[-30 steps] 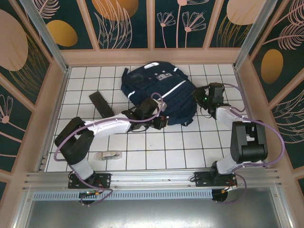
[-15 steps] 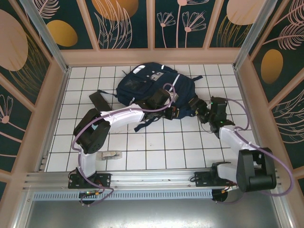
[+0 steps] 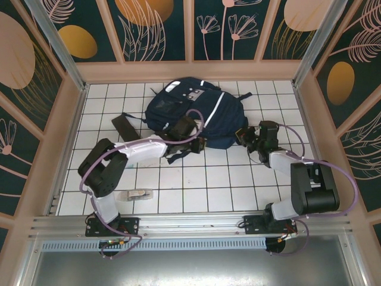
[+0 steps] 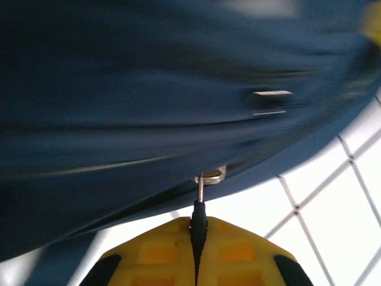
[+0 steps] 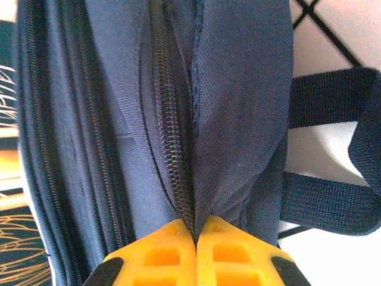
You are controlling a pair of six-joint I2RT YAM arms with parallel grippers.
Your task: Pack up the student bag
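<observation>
The navy-blue student bag (image 3: pixel 190 107) lies flat on the white tiles at the back middle, its white stripe on top. My left gripper (image 3: pixel 197 143) is at the bag's near edge. In the left wrist view its yellow fingers (image 4: pixel 238 250) are shut on the black zipper pull (image 4: pixel 198 215), which hangs from a metal slider (image 4: pixel 209 176) under the blurred bag fabric (image 4: pixel 149 107). My right gripper (image 3: pixel 245 136) is at the bag's right side. Its yellow fingers (image 5: pixel 238 253) pinch the bag fabric (image 5: pixel 238 119) right beside a closed zipper (image 5: pixel 172 149).
A dark oblong pouch (image 3: pixel 124 127) lies on the tiles left of the bag. A small pale item (image 3: pixel 137 194) rests near the left arm's base. Dark straps (image 5: pixel 324 196) trail off the bag's right side. Wooden walls enclose the tiled floor (image 3: pixel 196 187).
The bag slid toward the back left over the last second. My left gripper then drew back to the left along the bag's near edge, and the right gripper followed slightly left.
</observation>
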